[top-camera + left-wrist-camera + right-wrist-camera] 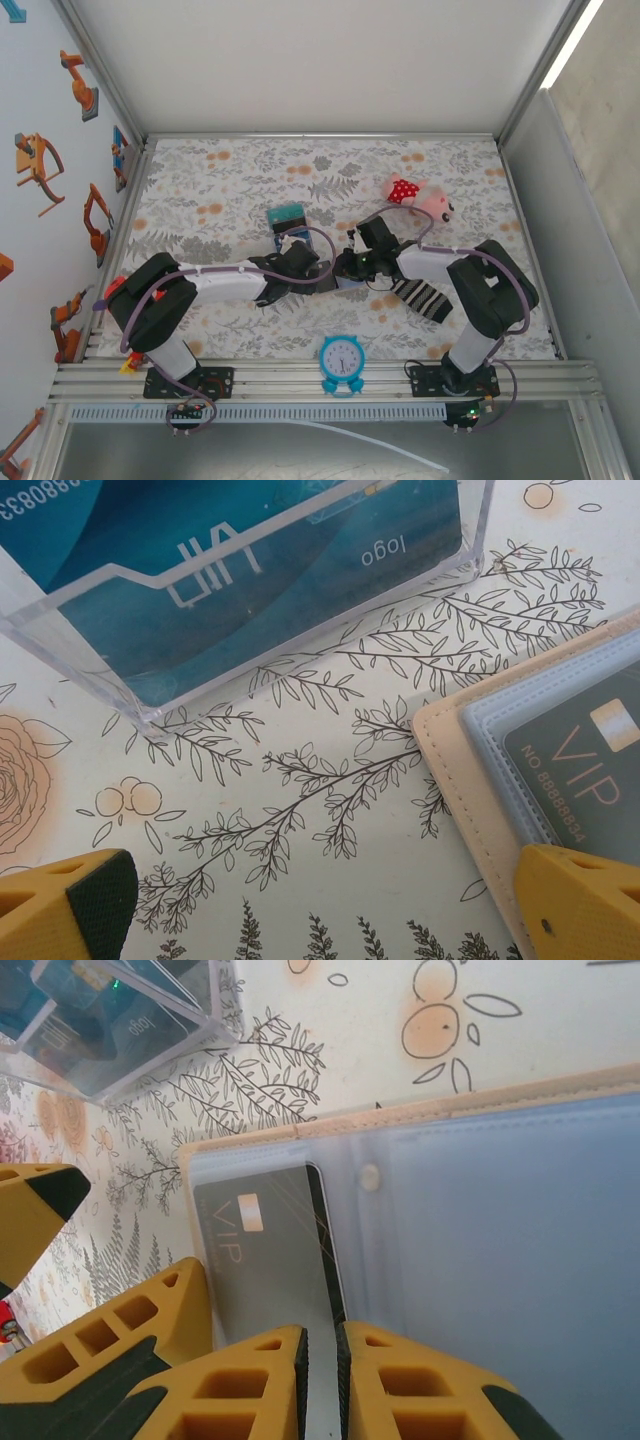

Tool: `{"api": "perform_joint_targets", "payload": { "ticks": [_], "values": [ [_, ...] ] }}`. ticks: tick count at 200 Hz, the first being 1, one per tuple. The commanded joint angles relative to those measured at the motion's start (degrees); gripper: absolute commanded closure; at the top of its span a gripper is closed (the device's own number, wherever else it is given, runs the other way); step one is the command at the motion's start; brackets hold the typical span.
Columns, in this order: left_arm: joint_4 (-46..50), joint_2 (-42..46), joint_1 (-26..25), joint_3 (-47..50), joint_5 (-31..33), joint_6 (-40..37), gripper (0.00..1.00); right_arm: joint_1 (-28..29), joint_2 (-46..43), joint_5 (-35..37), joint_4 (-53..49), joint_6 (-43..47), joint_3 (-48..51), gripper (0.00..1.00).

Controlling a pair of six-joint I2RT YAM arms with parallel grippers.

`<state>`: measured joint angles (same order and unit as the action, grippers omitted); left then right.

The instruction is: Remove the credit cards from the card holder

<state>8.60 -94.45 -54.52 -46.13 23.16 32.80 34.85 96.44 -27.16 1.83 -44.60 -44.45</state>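
Left fingers (70, 905) wide apart, right fingers (250, 1380) nearly closed over grey card (265, 1250) in open card holder (520, 1220)

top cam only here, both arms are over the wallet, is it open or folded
Observer: Open. The right wrist view shows the card holder spread out, pale blue inside up.
Operator: any card in it
Observer: One grey VIP card sits under a clear sleeve.
Operator: right tool got it?
Observer: The right tool is closed to a sliver at that card's edge. Whether it pinches the card or the sleeve is unclear.
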Motion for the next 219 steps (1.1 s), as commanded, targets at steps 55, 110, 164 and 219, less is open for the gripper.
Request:
{"api": "perform_joint_targets", "payload": {
  "ticks": [55,110,164,219],
  "values": [
    [1.64,-1.23,-0.35,-1.73,0.52,-0.25,0.03,-0.49,1.16,-2.37,2.27,-0.56,1.51,0.83],
    [1.51,-1.42,-0.37,-2.01,0.47,-0.35,0.03,-0.49,2.57,-5.09,5.8,-1.72,1.98,0.84],
    [1.7,-1.48,-0.3,-2.04,0.39,-0.27,0.03,-0.49,2.0,-4.0,4.76,-1.86,2.16,0.81],
    [1.81,-0.96,-0.37,-1.71,0.48,-0.26,0.03,-0.49,2.79,-2.44,3.47,-1.72,2.41,0.8]
  ]
}}
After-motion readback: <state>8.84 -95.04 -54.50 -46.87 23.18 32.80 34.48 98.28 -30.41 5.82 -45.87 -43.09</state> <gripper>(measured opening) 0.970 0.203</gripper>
